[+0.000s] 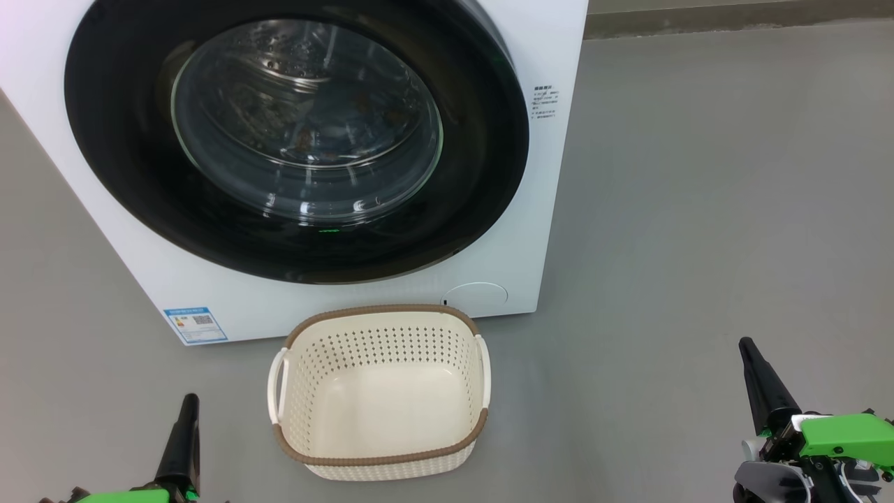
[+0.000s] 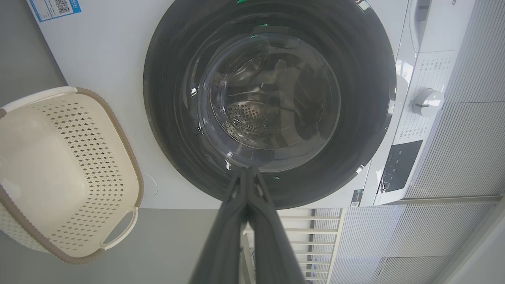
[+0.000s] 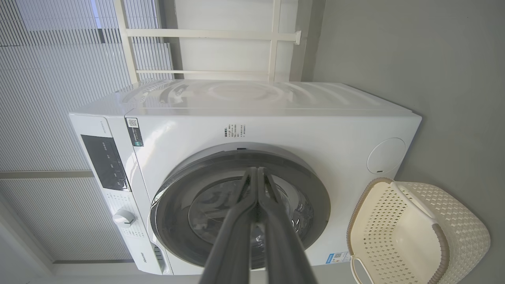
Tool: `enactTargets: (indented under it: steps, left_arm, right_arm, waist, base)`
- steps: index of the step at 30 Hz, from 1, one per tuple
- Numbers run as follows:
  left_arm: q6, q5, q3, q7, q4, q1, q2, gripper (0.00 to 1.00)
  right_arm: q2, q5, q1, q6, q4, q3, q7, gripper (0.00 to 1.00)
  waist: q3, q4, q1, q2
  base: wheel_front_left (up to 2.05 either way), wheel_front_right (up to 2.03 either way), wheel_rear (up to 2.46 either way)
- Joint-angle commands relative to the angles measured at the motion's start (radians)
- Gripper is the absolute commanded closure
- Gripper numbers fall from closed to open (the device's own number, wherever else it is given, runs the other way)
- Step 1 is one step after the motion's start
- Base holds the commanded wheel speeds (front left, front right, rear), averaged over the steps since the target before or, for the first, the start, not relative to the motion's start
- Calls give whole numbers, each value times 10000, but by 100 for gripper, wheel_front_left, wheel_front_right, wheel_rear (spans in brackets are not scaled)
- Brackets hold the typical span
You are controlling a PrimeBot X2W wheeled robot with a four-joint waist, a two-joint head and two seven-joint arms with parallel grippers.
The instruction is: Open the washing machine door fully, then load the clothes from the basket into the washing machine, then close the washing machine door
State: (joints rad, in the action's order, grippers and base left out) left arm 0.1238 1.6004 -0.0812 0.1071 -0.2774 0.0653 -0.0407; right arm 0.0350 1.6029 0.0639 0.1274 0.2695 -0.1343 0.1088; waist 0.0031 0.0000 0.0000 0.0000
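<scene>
The washing machine door [image 1: 293, 133] fills the upper left of the head view and sits flush shut. The basket [image 1: 380, 461] at bottom centre is empty. Faint orange-brown flecks behind the glass are probably the clothes [image 1: 305, 137]. My left gripper [image 1: 190, 402] and right gripper [image 1: 747, 347] rest low, fingers together, holding nothing. I judge the task finished.

Smooth grey floor [image 1: 698, 209] spreads from three to six o'clock; white ribbed wall panels [image 3: 47, 79] at ten o'clock; white metal rail frame [image 3: 205, 34] at twelve.

Grey floor [image 1: 698, 209] — washer [image 1: 545, 209] & basket [image 1: 380, 342] on it.
</scene>
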Motion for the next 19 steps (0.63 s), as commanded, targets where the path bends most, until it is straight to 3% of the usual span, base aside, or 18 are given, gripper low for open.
enactTargets:
  steps: [1, 19]
  left_arm:
    - [69, 82, -325, 61, 322, 427, -95, 100]
    - [69, 83, -325, 61, 323, 427, -95, 100]
  right_arm:
    - [152, 59, 440, 33, -248, 207, 42, 100]
    - [152, 59, 440, 33, -248, 207, 42, 100]
  waist:
    - [0, 0, 0, 0]
    - [0, 0, 0, 0]
  base:
    - [0, 0, 0]
    - [0, 0, 0]
